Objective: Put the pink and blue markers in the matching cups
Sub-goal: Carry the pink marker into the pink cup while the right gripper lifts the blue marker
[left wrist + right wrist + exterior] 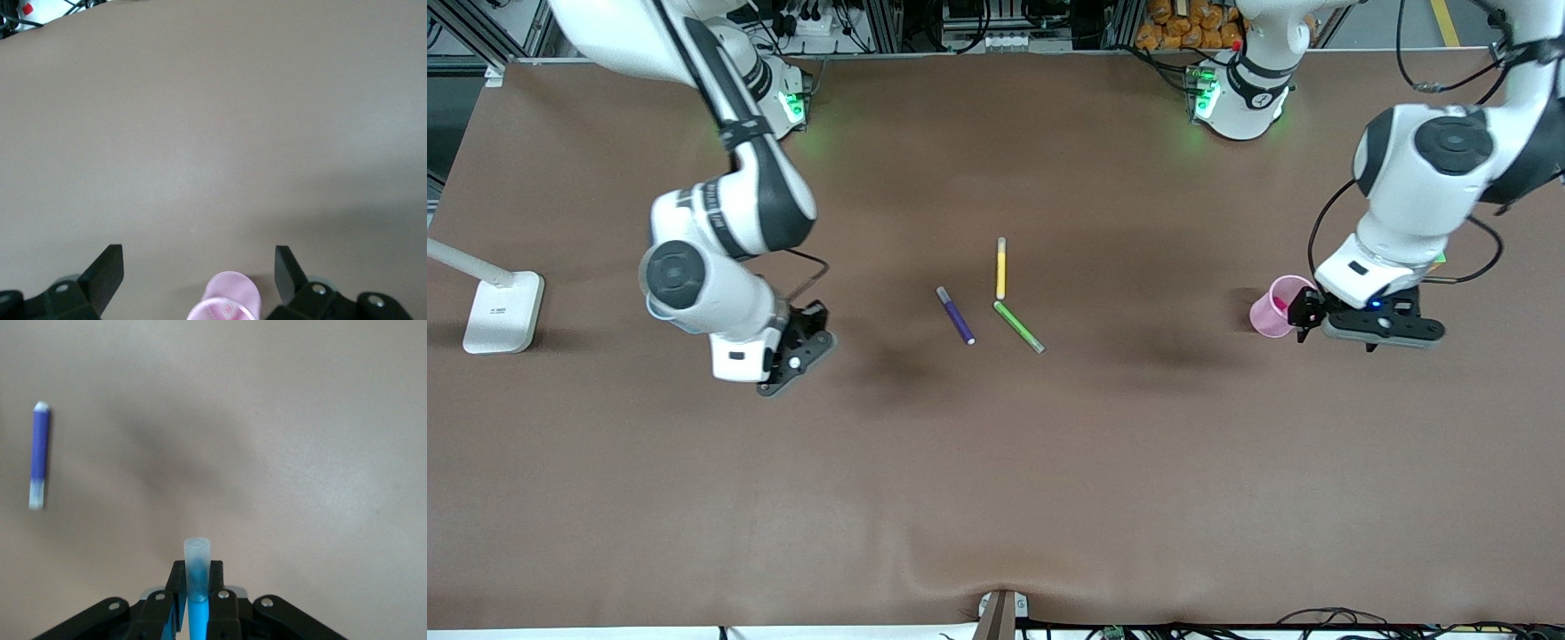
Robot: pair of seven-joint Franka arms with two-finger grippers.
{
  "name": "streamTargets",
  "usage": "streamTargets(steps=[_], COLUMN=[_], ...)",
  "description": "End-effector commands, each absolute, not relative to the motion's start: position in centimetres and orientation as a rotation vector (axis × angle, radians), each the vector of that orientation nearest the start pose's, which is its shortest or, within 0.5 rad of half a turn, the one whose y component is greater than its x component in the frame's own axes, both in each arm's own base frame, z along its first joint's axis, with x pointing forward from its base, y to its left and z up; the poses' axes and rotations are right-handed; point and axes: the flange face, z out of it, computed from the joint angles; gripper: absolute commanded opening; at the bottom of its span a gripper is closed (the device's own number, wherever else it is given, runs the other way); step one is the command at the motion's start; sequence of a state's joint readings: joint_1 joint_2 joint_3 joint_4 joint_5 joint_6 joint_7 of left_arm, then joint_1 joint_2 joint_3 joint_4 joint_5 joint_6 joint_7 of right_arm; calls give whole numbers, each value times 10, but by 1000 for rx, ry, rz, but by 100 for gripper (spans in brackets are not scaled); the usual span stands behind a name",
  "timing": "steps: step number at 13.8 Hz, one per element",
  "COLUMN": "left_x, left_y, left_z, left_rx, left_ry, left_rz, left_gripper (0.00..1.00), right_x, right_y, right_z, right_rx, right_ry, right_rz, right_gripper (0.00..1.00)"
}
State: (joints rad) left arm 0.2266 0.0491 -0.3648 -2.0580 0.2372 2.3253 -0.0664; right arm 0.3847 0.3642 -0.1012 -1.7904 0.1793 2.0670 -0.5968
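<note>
From the front camera, the right tool (811,336) hangs over the brown surface (996,480) toward the right arm's end, and its hold is not visible from here. The left tool (1303,316) is at the left arm's end, just beside the pastel pink tapered plastic cup (1276,307), which stands on the surface with something magenta showing inside. In the middle of the surface lie three slim pens: a purple felt pen (955,315), a yellow felt pen (1001,268) with its long axis running straight toward and away from the camera, and a green felt pen (1019,326) lying diagonally, its upper end just beside the yellow pen's nearer end.

In the left wrist view, the left tool (199,263) stands spread wide, both fingers (107,270) apart with nothing between them; the pink cup (225,303) sits low between them, touching neither.

In the right wrist view, the right tool (195,577) is clamped on the slim blue felt marker with a greyish cap (196,577). The marker's long axis runs straight out along the fingers (175,583), cap end pointing away from the wrist. The purple pen (39,453) lies on the surface well apart from it.
</note>
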Motion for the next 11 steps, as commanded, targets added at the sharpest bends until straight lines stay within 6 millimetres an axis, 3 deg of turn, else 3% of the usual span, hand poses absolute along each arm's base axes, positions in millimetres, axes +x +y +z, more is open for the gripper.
streamTargets(steps=[1, 6, 11], left_x=[605, 600, 594], left_y=[-88, -81, -67], left_z=[486, 570, 607], left_rx=[-3003, -3070, -3137], left_ry=[259, 167, 106], left_rz=[-211, -92, -4], left_gripper=[100, 100, 100], right_x=[608, 604, 579], right_y=[132, 14, -73], right_z=[351, 340, 339], right_rx=[-2522, -2106, -1780], right_ry=[-1364, -1526, -1615], right_rz=[49, -94, -274], right_gripper=[0, 0, 0])
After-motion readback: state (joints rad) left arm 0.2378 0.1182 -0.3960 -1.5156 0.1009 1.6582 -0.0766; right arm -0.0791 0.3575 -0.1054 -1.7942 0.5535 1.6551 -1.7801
